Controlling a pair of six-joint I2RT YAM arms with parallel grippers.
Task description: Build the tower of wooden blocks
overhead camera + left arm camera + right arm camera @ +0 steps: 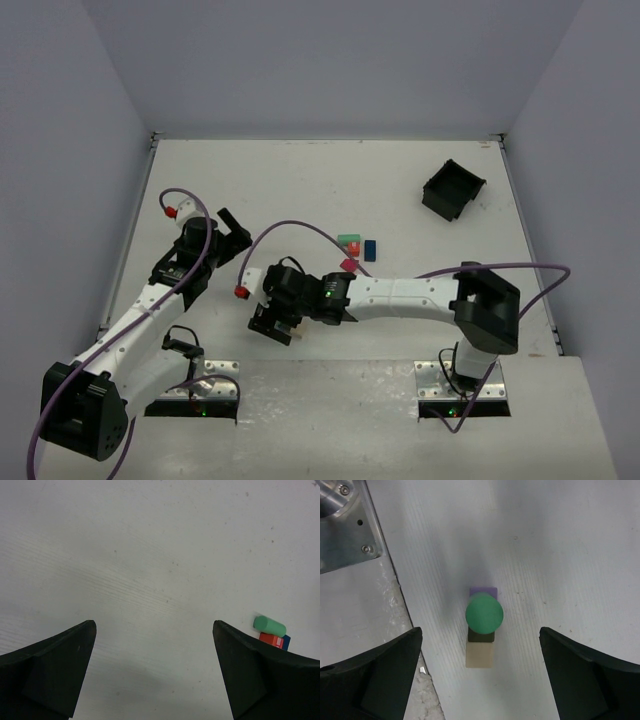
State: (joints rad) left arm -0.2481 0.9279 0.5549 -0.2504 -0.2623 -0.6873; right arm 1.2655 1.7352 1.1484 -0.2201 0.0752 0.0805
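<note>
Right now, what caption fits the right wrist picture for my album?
Open right claw over a green block, with a purple block and a tan block beside it.

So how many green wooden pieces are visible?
2. One green wooden cylinder lies beside the red block; another green piece tops the small stack under the open right gripper. More may be hidden.
</note>
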